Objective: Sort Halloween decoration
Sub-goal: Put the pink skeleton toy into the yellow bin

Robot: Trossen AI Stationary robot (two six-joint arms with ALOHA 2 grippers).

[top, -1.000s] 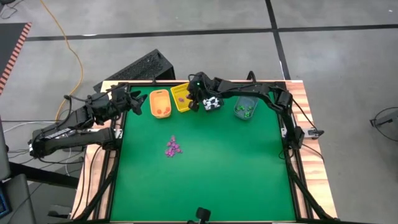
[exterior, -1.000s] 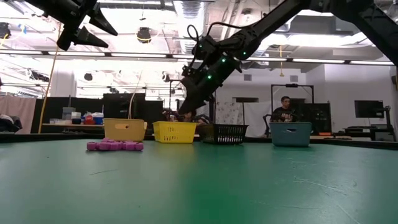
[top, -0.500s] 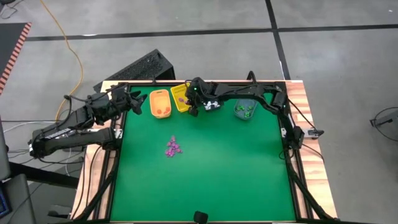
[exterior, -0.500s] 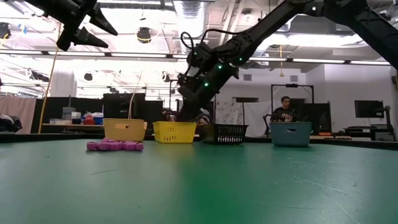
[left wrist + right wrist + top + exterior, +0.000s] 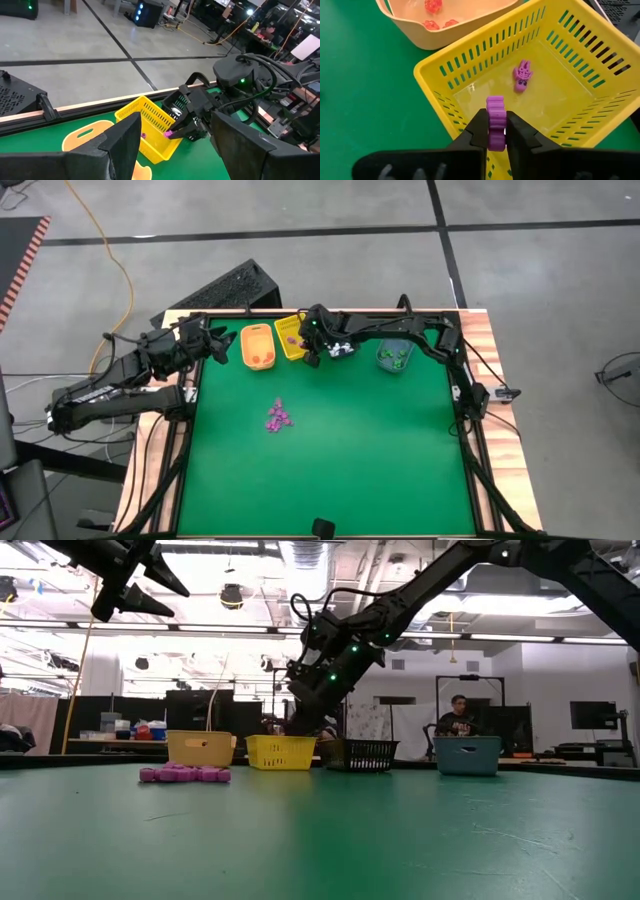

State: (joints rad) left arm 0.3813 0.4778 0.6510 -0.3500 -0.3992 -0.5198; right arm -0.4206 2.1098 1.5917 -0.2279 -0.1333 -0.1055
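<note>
My right gripper [image 5: 496, 134] hangs over the near rim of the yellow basket [image 5: 470, 75] at the table's far side, shut on a purple trinket [image 5: 496, 122]. A second purple trinket [image 5: 522, 75] lies on the basket's floor. More purple trinkets [image 5: 278, 417] sit in a small pile on the green mat, left of centre. My left gripper [image 5: 218, 345] is open and held high above the table's far left corner, with nothing between its fingers [image 5: 120, 145]. My right gripper pinches the purple trinket's lower part [image 5: 496, 140] between its two fingertips. The fingers slant down toward the left. The trinket stands upright above the fingertips, clear of the basket and over its inside.
An orange bin [image 5: 258, 346] with red-orange trinkets stands left of the yellow basket. A black basket [image 5: 342, 348] with white pieces and a grey-blue bin [image 5: 393, 356] with green pieces stand to its right. A person [image 5: 458, 712] sits in the room behind.
My right gripper has sunk a little with the purple trinket and moved slightly left, over the yellow basket; for the last half second it has kept still.
</note>
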